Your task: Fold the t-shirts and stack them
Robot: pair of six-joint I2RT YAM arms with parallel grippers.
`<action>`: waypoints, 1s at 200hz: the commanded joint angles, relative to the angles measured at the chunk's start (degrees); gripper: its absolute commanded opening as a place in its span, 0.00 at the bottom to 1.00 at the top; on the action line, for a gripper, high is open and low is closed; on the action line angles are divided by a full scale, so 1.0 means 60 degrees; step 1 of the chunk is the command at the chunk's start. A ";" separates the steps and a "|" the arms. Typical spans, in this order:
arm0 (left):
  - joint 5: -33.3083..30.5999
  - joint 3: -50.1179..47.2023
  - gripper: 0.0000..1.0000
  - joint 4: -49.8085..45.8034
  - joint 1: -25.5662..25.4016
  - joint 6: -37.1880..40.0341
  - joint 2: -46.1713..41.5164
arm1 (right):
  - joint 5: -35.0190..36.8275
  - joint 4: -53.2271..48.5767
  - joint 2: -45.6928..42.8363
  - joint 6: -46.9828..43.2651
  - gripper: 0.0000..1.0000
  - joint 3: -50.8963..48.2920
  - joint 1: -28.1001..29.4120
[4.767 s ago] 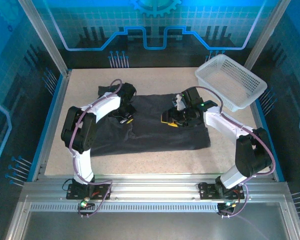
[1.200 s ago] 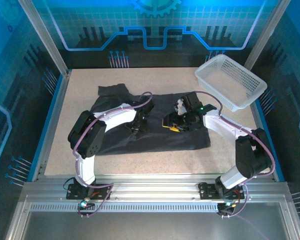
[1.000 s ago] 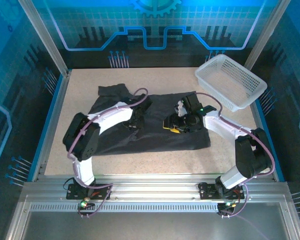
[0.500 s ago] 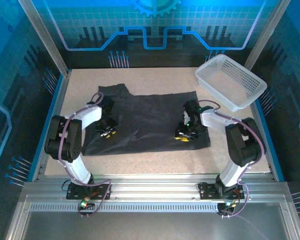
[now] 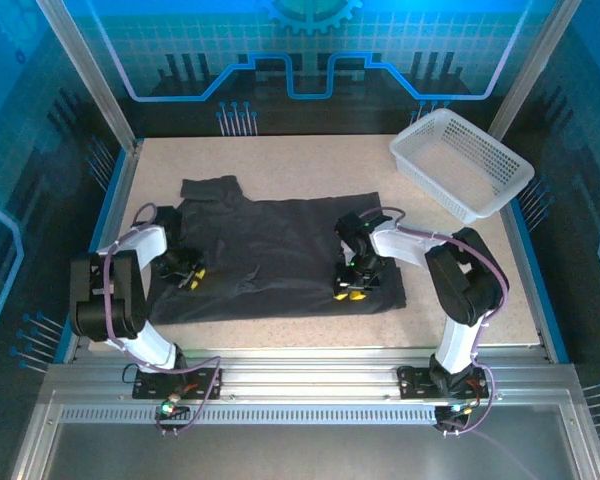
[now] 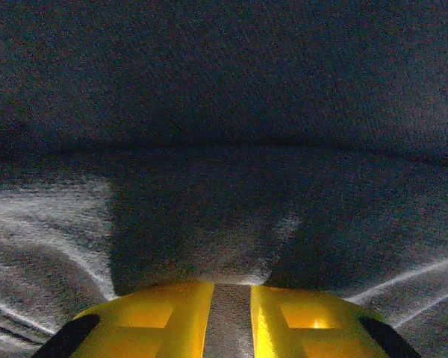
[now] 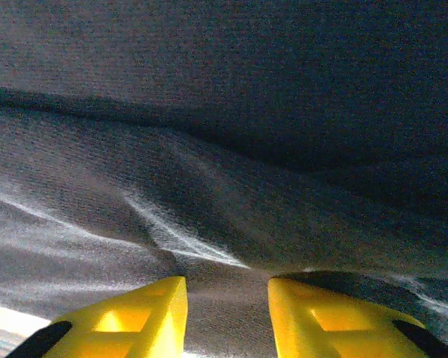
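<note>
One dark charcoal t-shirt (image 5: pixel 270 250) lies spread flat across the middle of the table, one sleeve (image 5: pixel 208 188) pointing to the far left. My left gripper (image 5: pixel 189 278) sits low on the shirt's left edge. In the left wrist view its yellow fingers (image 6: pixel 157 321) stand slightly apart over the fabric (image 6: pixel 224 112). My right gripper (image 5: pixel 349 291) rests on the shirt's near right part. In the right wrist view a bunched fold of cloth (image 7: pixel 246 112) lies beneath its parted yellow fingers (image 7: pixel 149 313), with creases running across it.
A white lattice basket (image 5: pixel 460 165) stands at the far right corner, tilted, with nothing seen in it. Bare speckled table (image 5: pixel 310 160) shows behind the shirt and along the near edge. Blue rails (image 5: pixel 100 250) border the table's sides.
Both grippers have come down on the shirt and moved toward the near side, the left one also to the left. The shirt has slid left and spread out flatter.
</note>
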 commanded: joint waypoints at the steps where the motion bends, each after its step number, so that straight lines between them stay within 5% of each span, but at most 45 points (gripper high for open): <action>1: -0.0593 0.0127 0.29 -0.0420 0.0398 0.0273 -0.0175 | -0.0139 -0.0415 -0.0170 0.0388 0.40 -0.0097 0.0132; 36: -0.1230 0.2357 0.46 -0.0519 0.0384 0.0450 -0.0309 | -0.0206 0.0360 -0.1312 0.0288 0.49 0.0782 -0.0210; 62: -0.1232 0.4542 0.58 -0.0275 0.0547 0.0488 0.1012 | -0.0704 0.0855 -0.1223 0.0008 0.53 0.1730 -0.0818; 123: -0.1574 0.9460 0.61 0.0017 0.0936 0.2392 0.5436 | -0.1228 0.0826 -0.0135 -0.0027 0.53 0.3560 -0.2145; 200: 0.0262 1.1047 0.60 0.1127 0.0941 0.2538 0.7657 | -0.1098 0.0840 -0.0209 0.0281 0.54 0.3067 -0.2345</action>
